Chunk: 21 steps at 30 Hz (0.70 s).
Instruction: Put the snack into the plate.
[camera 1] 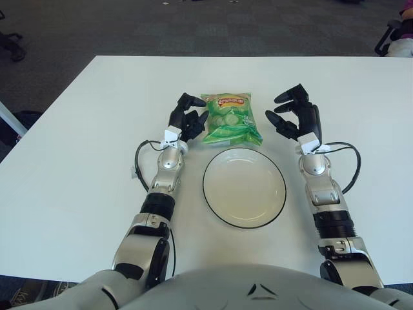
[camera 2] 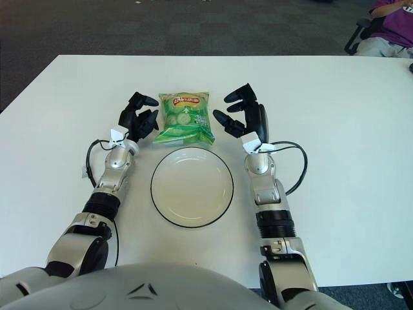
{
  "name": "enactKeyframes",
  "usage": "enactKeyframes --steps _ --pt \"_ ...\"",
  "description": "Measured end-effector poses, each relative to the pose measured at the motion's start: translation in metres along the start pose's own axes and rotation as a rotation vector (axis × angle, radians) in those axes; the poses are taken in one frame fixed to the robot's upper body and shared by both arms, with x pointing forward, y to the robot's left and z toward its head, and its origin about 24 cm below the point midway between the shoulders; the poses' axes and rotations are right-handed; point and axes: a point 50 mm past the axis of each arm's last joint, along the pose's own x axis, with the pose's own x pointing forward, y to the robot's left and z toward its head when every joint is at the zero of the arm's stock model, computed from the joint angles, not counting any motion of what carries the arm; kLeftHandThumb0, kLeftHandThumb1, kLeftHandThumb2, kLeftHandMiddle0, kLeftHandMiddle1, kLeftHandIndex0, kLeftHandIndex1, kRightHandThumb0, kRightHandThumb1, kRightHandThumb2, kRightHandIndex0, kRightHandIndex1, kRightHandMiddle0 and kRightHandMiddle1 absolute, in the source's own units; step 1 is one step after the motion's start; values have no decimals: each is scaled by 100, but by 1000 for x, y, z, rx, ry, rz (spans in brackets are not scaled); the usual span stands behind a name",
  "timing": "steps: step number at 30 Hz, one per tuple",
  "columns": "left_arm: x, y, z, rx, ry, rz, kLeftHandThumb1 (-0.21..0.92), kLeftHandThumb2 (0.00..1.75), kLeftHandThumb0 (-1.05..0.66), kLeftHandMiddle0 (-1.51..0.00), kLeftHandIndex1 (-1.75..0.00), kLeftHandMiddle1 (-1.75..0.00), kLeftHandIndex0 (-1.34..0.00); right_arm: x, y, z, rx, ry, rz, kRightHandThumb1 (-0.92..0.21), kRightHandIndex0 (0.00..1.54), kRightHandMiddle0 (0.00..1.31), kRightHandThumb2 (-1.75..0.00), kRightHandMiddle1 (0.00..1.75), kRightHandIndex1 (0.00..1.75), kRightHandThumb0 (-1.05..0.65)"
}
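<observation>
Nothing is in the plate (camera 1: pixel 244 187) yet; the whole job is still ahead of me. My left hand (camera 1: pixel 188 121) sits with its fingers curled nearly closed, holding nothing, just left of the snack (camera 1: pixel 230 119), close enough that I cannot tell whether it touches. The green bag lies flat on the worktop (camera 1: pixel 77 161) between my two hands, just beyond the plate's far rim. My right hand (camera 1: pixel 293 119) hovers unclenched to the bag's right, gripping nothing.

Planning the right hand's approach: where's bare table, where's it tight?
Bare: table right of right hand, and table left of left hand. Tight: both hands flank the chips bag, whose near edge almost meets the empty plate.
</observation>
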Motion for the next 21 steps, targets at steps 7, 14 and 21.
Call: enactKeyframes --steps 7,14,21 --pt "-1 -1 0 -1 0 6 92 27 -36 -95 -147 -175 -47 8 5 9 -95 -55 63 -92 50 34 -29 108 26 -45" --pt "-1 -2 0 0 -1 7 92 27 -36 -95 -147 -175 -47 18 6 18 -154 -175 146 -92 41 35 -24 39 3 -52" --pt "-1 -2 0 -1 -1 12 92 27 -36 -96 -147 -175 -47 25 5 19 -230 -197 278 -92 32 33 -25 17 0 -57"
